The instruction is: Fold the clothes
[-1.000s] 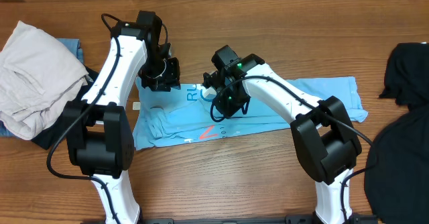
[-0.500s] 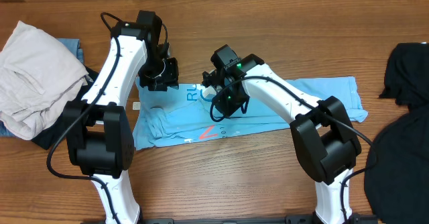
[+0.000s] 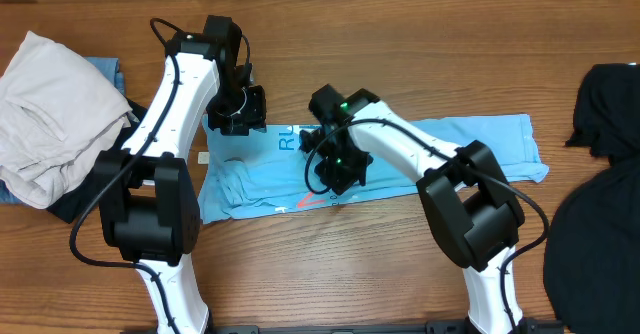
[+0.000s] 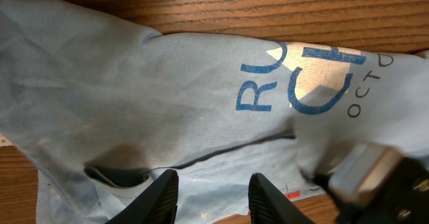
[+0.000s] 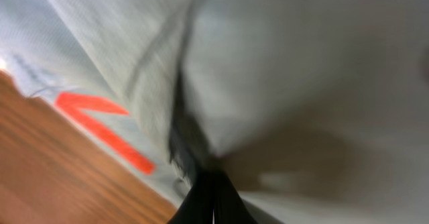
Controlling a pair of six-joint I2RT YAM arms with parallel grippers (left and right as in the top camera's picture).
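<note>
My right gripper reaches down, shut and empty, to T-shirt fold; my left gripper hovers spread, empty, ready to pin.

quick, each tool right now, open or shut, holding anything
left tool: open, holding nothing, over the blue T-shirt
right tool: shut, holding nothing, at a fold of the blue T-shirt

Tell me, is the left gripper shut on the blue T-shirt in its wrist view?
No, the left gripper is open, its fingers apart with the blue T-shirt showing in the gap.
</note>
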